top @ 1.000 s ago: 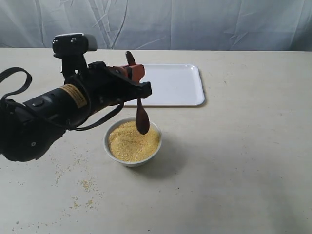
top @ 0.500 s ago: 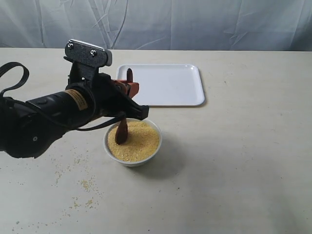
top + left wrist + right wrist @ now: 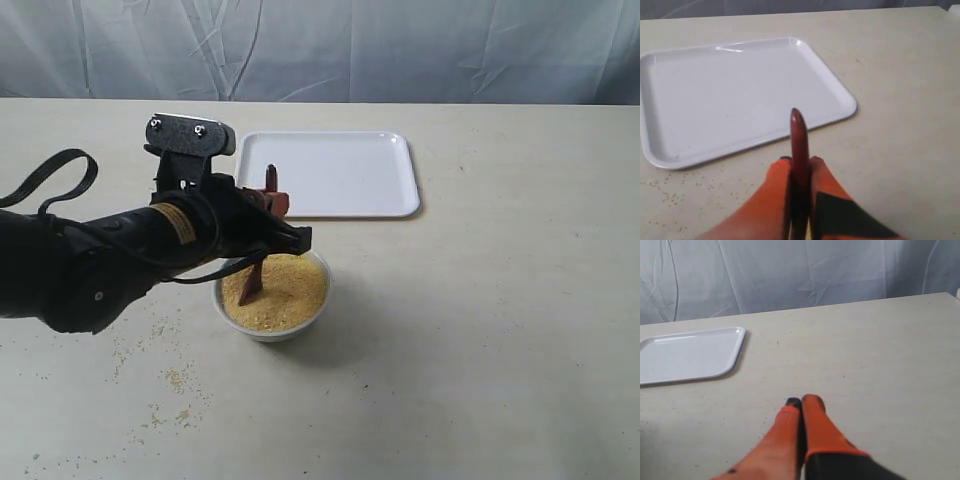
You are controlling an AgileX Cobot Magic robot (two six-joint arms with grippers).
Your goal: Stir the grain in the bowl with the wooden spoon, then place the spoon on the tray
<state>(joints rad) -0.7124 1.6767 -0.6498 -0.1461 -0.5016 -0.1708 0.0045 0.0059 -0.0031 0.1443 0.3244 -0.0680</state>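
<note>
The grain (image 3: 285, 290) fills the bowl (image 3: 272, 333) nearly to its rim. The bowl sits on the table (image 3: 480, 320) just in front of the tray (image 3: 345, 170), near it but not touching. The spoon (image 3: 251, 278) stands close to upright, its head down in the grain on the bowl's left side and its handle end poking up above my fingers. My left claw (image 3: 800, 167) pinches the handle partway along, one orange finger pressed on each side. My right claw (image 3: 801, 403) is pressed together on nothing, held above the table with the tray off to one side. It does not show in the exterior view.

I judge this to be the stirring step, since the spoon is in the grain and nothing lies on the tray. The next move calls for sweeping the head round through the grain, slow and shallow, keeping inside the rim. The bowl is full, and stray grains (image 3: 175, 378) lie scattered on the table. After that I must lift the spoon clear, carry it over the tray, lay it flat and spread the claw.
</note>
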